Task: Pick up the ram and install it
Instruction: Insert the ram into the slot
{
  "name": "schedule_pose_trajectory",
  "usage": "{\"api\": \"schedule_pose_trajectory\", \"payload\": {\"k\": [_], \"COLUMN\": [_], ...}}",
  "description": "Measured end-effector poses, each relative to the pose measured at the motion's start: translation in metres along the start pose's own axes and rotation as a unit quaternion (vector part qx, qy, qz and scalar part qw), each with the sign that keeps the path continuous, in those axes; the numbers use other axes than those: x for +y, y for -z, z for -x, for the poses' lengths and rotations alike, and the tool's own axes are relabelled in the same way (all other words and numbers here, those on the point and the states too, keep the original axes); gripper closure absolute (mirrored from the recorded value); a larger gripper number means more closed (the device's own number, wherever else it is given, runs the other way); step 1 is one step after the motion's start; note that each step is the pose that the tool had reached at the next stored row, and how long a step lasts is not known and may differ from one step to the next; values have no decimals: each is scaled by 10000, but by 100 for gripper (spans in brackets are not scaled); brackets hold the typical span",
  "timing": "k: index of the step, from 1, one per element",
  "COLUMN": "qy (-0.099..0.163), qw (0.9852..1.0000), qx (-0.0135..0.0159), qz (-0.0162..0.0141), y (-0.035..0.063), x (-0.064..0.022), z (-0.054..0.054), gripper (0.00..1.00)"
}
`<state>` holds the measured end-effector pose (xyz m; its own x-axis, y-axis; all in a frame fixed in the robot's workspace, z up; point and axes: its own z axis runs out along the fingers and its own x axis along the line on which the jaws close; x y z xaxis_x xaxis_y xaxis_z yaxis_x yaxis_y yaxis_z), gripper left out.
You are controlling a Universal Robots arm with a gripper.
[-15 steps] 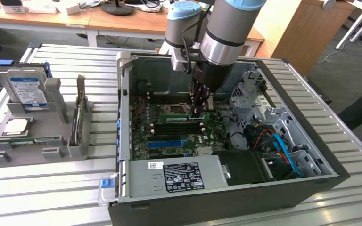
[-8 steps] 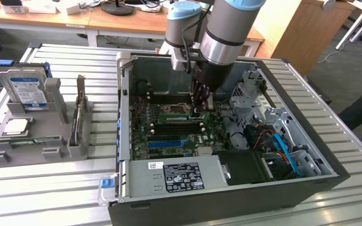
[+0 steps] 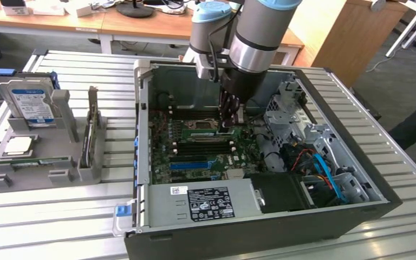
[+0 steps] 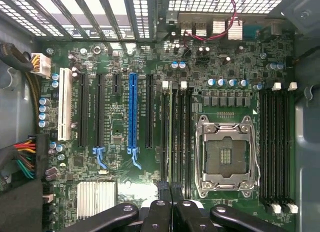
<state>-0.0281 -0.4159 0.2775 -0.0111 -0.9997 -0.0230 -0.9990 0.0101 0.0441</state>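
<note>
End effector (image 4: 170,193) clamps the upright ram's (image 4: 170,137) end.

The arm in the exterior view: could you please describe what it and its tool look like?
The arm is made of thick round silver-grey tubes with pale blue-grey joint caps; a thin dark cable runs down beside it. The tool is black and narrow, and the wrist view shows black link bars with round silver pivots.

You'll find the holder (image 3: 41,179) on the desk (image 3: 49,227), to the exterior view's left of the case (image 3: 266,227); inside, the ram (image 3: 206,131) stands beside the socket (image 4: 225,157).
</note>
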Motion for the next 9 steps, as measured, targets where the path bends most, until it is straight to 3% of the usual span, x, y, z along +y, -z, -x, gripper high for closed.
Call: {"api": "schedule_pose_trajectory", "payload": {"k": [9], "qy": [0], "qw": [10000], "qx": [0], "qz": [0], "y": [-38], "x": [-1], "z": [-1], "gripper": [88]}}
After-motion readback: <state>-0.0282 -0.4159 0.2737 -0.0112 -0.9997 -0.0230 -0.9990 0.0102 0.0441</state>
